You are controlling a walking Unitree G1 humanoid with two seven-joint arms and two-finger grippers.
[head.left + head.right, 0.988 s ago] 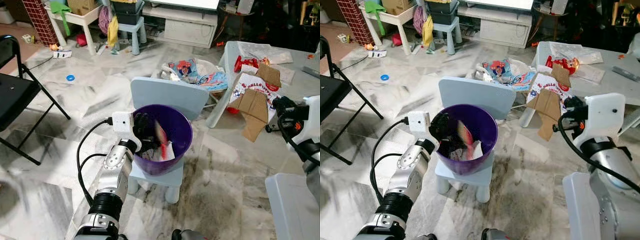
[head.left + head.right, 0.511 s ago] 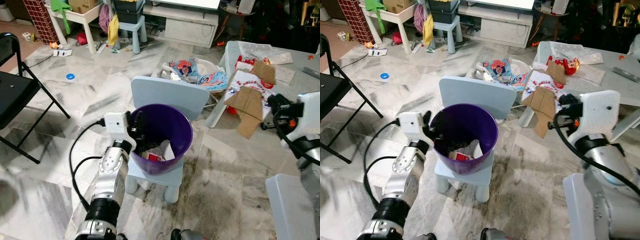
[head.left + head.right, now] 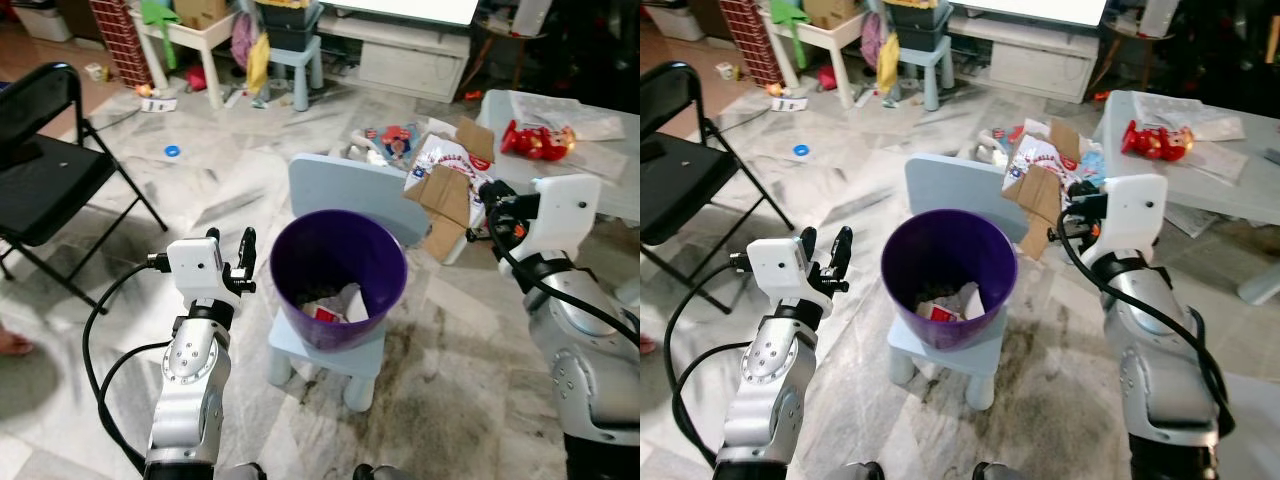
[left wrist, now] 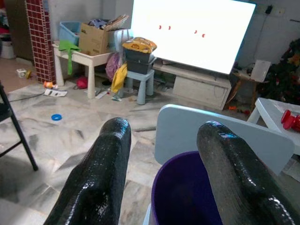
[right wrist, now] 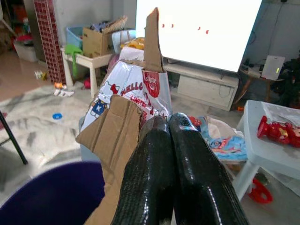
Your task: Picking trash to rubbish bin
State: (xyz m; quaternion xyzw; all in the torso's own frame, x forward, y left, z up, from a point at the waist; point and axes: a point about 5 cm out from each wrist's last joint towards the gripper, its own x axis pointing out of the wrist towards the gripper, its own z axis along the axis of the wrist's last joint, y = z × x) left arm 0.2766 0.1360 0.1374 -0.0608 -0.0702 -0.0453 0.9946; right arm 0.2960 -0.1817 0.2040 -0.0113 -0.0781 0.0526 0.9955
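Observation:
A purple bin (image 3: 335,250) stands on the seat of a small light-blue chair (image 3: 330,180). White and red scraps of trash (image 3: 335,305) lie at the bin's bottom. My left gripper (image 3: 240,262) is just left of the bin, outside its rim, open with nothing between its fingers (image 4: 105,154). My right gripper (image 3: 487,208) hovers behind and to the right of the bin, shut on a torn cardboard box (image 3: 440,195) with a Hello Kitty print. The cardboard (image 5: 117,126) hangs beside the chair's back, near the bin's far right rim.
A black folding chair (image 3: 50,170) stands to the left. At the right is a pale table (image 3: 610,190) with a red toy (image 3: 540,138). Clothes and toys (image 3: 390,140) are piled behind the chair. A white bench (image 3: 190,35) and blue stool (image 3: 295,60) stand at the back.
My left gripper has come out of the bin to its left side, and the red-and-white piece now lies inside. My right gripper has carried the cardboard closer to the bin. The camera shifted.

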